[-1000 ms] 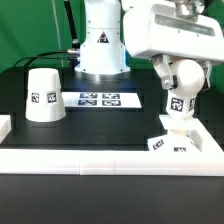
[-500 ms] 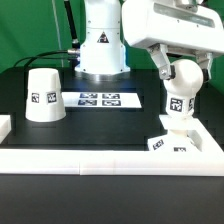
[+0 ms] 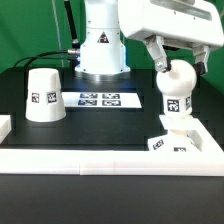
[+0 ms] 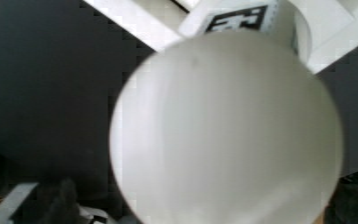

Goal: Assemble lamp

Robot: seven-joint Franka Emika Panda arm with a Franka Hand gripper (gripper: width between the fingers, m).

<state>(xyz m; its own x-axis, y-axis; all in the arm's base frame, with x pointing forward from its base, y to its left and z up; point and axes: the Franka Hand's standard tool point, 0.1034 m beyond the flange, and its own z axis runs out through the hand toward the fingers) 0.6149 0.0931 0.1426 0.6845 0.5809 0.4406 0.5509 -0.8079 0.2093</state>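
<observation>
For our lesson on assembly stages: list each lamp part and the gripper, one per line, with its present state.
base: flat on the table, carrying the bulb.
bulb: upright, its stem down in the base.
shade: standing wide end down, apart from the other parts, not fitted.
gripper: open, its fingers astride the bulb's top.

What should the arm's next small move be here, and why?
Probably lift straight up, clear of the bulb. It already stands upright on the base, the gripper only straddles its top with jaws spread, and the shade waits untouched at the exterior view's left.
</observation>
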